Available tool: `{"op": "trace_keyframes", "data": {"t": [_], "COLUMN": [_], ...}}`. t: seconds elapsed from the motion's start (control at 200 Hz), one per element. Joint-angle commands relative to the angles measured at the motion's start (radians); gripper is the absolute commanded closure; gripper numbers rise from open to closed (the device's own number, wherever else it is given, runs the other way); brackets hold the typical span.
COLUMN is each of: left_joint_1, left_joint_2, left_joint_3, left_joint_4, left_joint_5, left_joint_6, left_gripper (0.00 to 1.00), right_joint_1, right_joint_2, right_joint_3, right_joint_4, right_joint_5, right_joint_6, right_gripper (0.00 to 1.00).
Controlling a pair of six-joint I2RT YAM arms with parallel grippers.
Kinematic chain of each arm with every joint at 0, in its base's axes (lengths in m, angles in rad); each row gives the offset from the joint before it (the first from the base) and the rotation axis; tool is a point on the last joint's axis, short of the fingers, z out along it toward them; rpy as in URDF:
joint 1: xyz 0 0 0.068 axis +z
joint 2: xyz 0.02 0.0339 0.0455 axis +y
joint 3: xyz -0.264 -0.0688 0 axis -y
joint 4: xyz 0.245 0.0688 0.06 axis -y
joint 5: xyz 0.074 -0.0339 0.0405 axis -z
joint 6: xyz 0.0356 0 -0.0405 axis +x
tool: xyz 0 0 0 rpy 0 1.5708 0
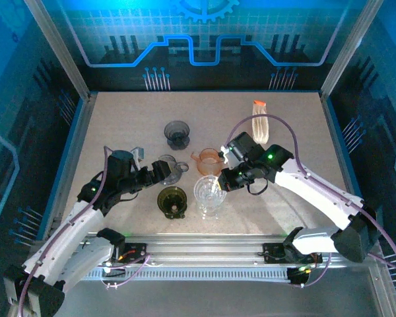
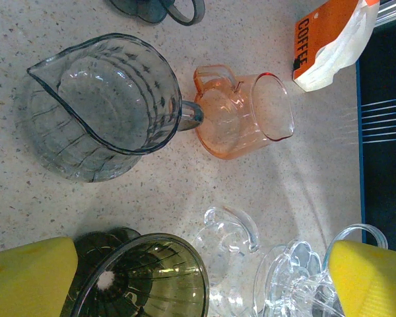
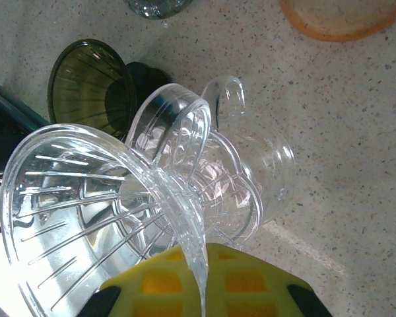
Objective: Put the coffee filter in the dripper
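The coffee filter pack (image 1: 261, 121), a clear bag with an orange top, lies at the back right; its label reads COFFEE (image 2: 329, 41). A clear ribbed dripper (image 3: 99, 211) rests tilted on a clear glass server (image 3: 257, 162) at the front centre. My right gripper (image 3: 204, 281) is shut on that dripper's rim (image 1: 211, 190), one yellow pad on each side of the wall. My left gripper (image 1: 160, 173) is open and holds nothing. Its yellow pads (image 2: 30, 271) are above the table by the grey glass carafe.
A grey glass carafe (image 2: 99, 105) and an orange pitcher (image 2: 241, 117) stand just beyond the left gripper. A dark grey dripper (image 1: 178, 133) stands farther back. The olive dripper (image 1: 172, 200) is close beside the clear one. Blue walls (image 1: 76, 132) fence the table.
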Motion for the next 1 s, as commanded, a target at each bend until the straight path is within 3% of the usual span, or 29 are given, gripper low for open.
{"op": "trace_keyframes", "data": {"t": [0.0, 0.856, 0.996], "left_joint_1": [-0.006, -0.006, -0.006], "left_joint_2": [-0.003, -0.001, -0.002], "left_joint_3": [-0.009, -0.025, -0.028], "left_joint_4": [-0.016, -0.004, -0.002], "left_joint_5": [-0.014, -0.005, -0.002], "left_joint_6": [0.021, 0.012, 0.011], "left_gripper": [0.01, 0.01, 0.01], "right_joint_1": [0.014, 0.035, 0.037], "right_joint_2": [0.005, 0.051, 0.045], "right_joint_3": [0.006, 0.046, 0.033], "right_joint_4": [-0.047, -0.059, -0.042], "right_joint_5": [-0.021, -0.008, -0.008], "right_joint_6": [0.009, 0.02, 0.026], "right_gripper": [1.0, 1.0, 0.88]}}
